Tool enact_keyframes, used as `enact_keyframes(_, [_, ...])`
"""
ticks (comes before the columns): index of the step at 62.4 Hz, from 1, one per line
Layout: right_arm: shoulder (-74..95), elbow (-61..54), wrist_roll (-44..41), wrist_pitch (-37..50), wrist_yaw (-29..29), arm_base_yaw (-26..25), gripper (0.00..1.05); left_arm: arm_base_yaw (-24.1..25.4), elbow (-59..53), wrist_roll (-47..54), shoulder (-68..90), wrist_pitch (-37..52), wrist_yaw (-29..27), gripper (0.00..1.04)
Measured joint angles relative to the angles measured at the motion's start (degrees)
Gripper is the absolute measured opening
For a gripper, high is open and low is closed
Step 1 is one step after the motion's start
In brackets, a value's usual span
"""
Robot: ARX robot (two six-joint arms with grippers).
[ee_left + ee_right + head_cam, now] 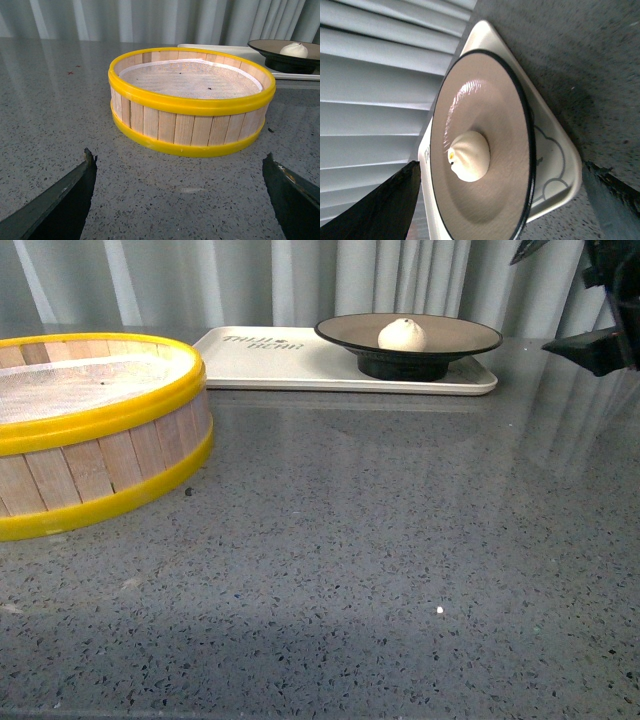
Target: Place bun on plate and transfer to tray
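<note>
Grey speckled counter (380,570) | bun (402,335) on plate (340,332), plate on tray (280,365) | steamer basket (95,430) apart | left hand (180,192) spread, empty | right hand (505,200) spread, empty

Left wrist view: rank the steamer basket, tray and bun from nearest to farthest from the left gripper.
1. Steamer basket: directly ahead of the open left gripper, on the table.
2. Tray: behind the basket, only its edge showing.
3. Bun: farthest, sitting on the plate that rests on the tray.
</note>
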Motion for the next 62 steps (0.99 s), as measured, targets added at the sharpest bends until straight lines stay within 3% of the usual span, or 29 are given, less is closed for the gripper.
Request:
enact_keyframes(8, [-11.3,-13.7,-6.7,5.4,8.2,-2.4,0.96,0.0,0.0,0.0,0.0,0.0,0.0,0.98])
enact_keyframes(15, [-27.8,-29.0,-18.0,7.5,19.7,-4.1,0.96,0.0,0.0,0.0,0.0,0.0,0.0,0.98])
enact_keyframes(21, [-42.4,-40.5,-28.5,7.3,24.2,-6.0,0.96,0.0,0.0,0.0,0.0,0.0,0.0,0.98])
enact_keyframes(35, [-60.1,-54.9,-46.2,8.2,23.3,-11.3,0.96,0.0,0.0,0.0,0.0,0.0,0.0,0.98])
enact_keyframes(42, [-67.9,-63.6,-56.4,16.6,4.1,-14.5,0.78,0.0,0.0,0.0,0.0,0.0,0.0,0.98])
enact_keyframes(46, [-73.4,-67.5,-59.4,15.2,0.2,-13.8,0.67,0.0,0.0,0.0,0.0,0.0,0.0,0.98])
enact_keyframes(62, [-89.1,-75.7,-62.4,9.1,4.9,-8.6,0.24,0.0,0.0,0.0,0.0,0.0,0.0,0.98])
